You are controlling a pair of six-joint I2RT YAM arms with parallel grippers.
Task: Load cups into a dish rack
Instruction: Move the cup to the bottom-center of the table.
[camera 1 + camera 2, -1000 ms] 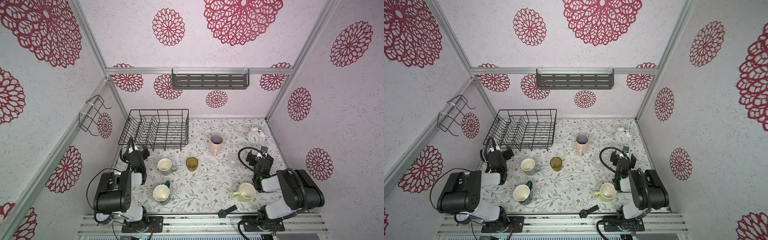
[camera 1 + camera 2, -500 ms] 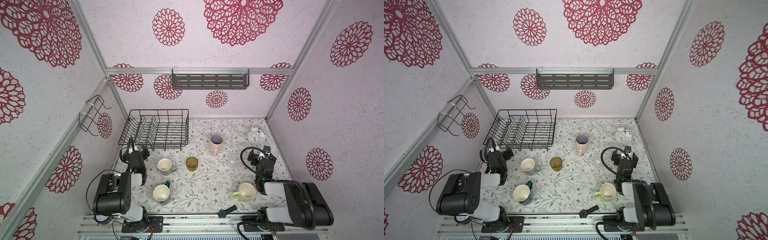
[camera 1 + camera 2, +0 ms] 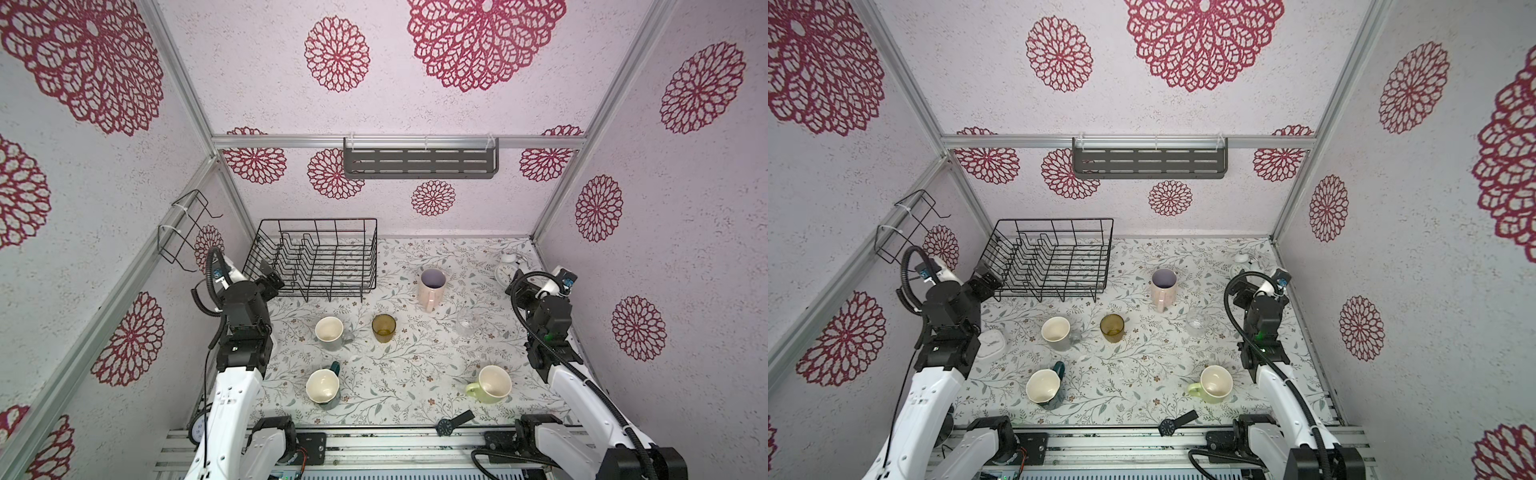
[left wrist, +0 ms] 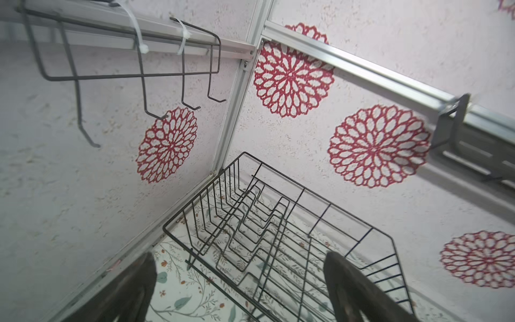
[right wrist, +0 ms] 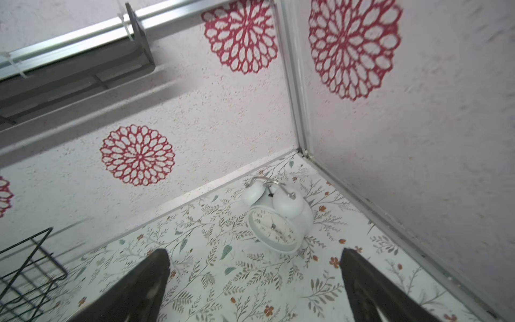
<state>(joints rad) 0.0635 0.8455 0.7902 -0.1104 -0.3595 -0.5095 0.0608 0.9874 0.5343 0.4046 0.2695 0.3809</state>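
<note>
When ranked by size, leads with the mat (image 3: 415, 365), floral, across the lower half of both top views. Next, the rack (image 3: 318, 259): black wire, centre-left, flat on the mat near the back wall, well apart from every cup. Then a grey shelf (image 3: 419, 162), upper centre on the back wall, and a wire bracket (image 3: 187, 232) on the left wall.

Left gripper (image 4: 239, 259): spread wide, holding nothing, raised just beside the rack's near left corner. In the left wrist view, frames that corner between dark fingers (image 4: 133, 284). Right gripper (image 5: 255, 252): likewise spread wide, holding nothing, at the right edge of the mat.

All six cups on the mat, mouths up, outside the rack.
- Pink mug (image 3: 432, 289): tallest, centre of frame, right of the rack, handle toward the bottom.
- Green mug (image 3: 492, 384): lower right, handle to the left.
- Teal mug (image 3: 324, 386): lower left of centre.
- Grey mug (image 3: 329, 332): between rack and teal mug, handle to the right.
- Clock (image 3: 508, 272): white, twin-bell, upper right corner of the mat, near the right gripper, untouched.
- Tumbler (image 3: 383, 328): amber, near the grey mug on its right, not touching.
- Glass (image 3: 467, 324): clear, right of the tumbler, below the pink mug.

Smallest, a black watch (image 3: 451, 424) at the mat's bottom edge.
</note>
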